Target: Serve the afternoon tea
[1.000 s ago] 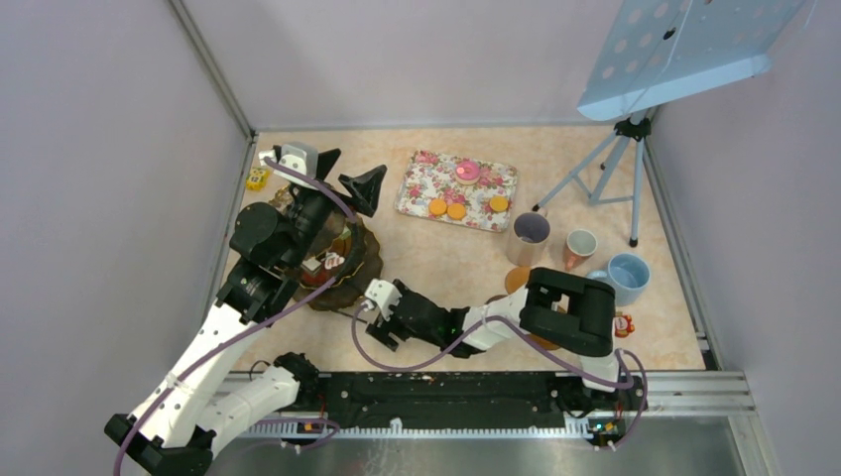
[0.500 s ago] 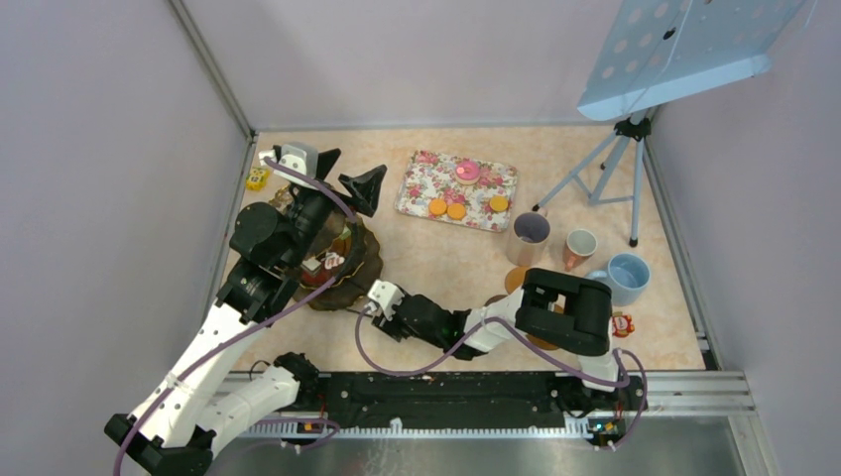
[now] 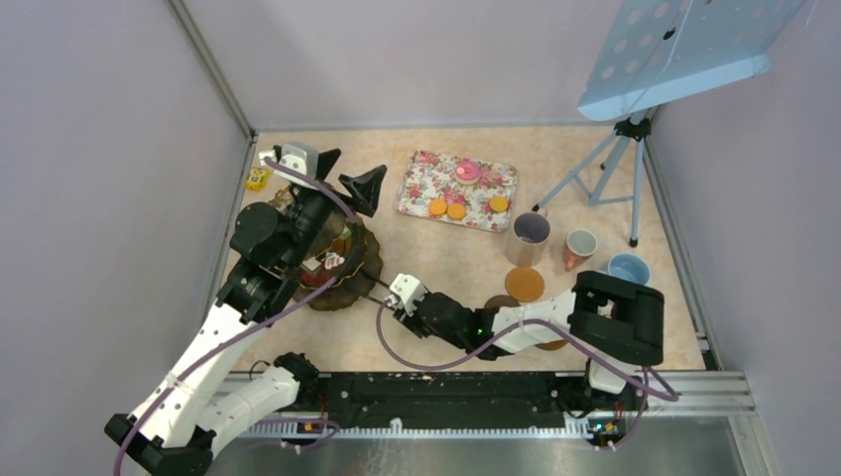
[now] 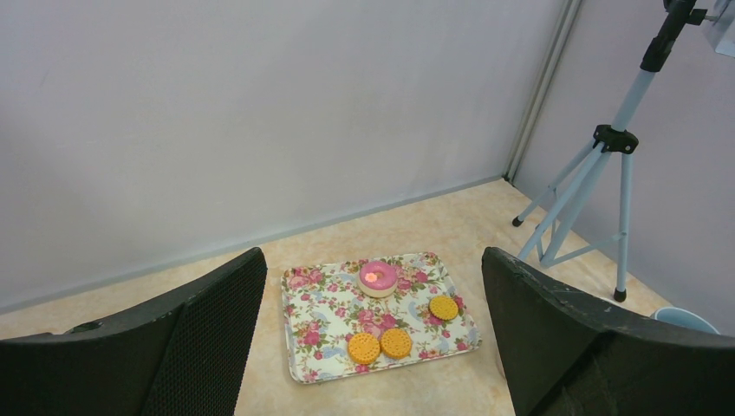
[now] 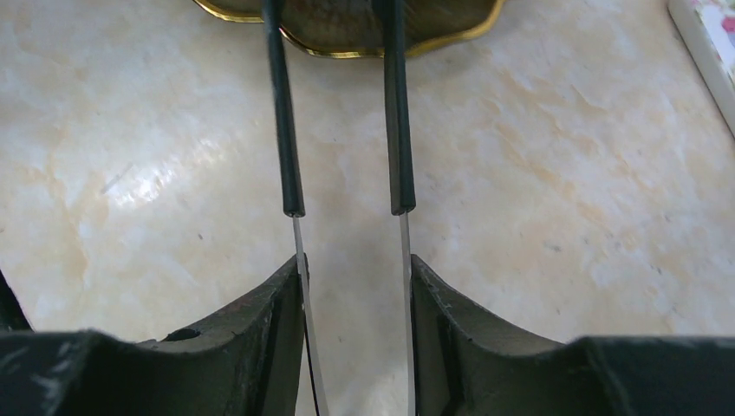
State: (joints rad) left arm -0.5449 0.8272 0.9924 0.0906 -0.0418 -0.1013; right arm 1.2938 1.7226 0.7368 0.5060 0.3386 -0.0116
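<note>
The rose-patterned tray [image 3: 412, 186] [image 4: 316, 334] carries a pink toy cake [image 3: 467, 171] [image 4: 378, 277] and three orange biscuits [image 3: 437, 207] [image 4: 363, 348]. To its right stand the lilac mug [image 3: 529, 236], the small white cup [image 3: 579, 246] and the light-blue mug [image 3: 629, 269]. My right gripper [image 3: 395, 295] [image 5: 357, 286] is closing on the black tongs [image 5: 286, 130], whose tips reach the dark gold-rimmed plate [image 3: 347, 278] [image 5: 347, 22]. A small cake [image 3: 330, 263] sits on that plate. My left gripper [image 3: 345, 175] [image 4: 371, 256] hangs open above the plate, holding nothing.
A tripod [image 3: 605, 169] [image 4: 598, 173] with a perforated light-blue board [image 3: 684, 50] stands at the back right. An orange saucer [image 3: 524, 284] lies in front of the lilac mug. A yellow toy [image 3: 258, 178] sits in the back-left corner. Walls close in left, right and behind.
My right gripper has narrowed onto the tongs and slid right. Its arm swung right, uncovering the orange saucer. The left arm has not moved.
</note>
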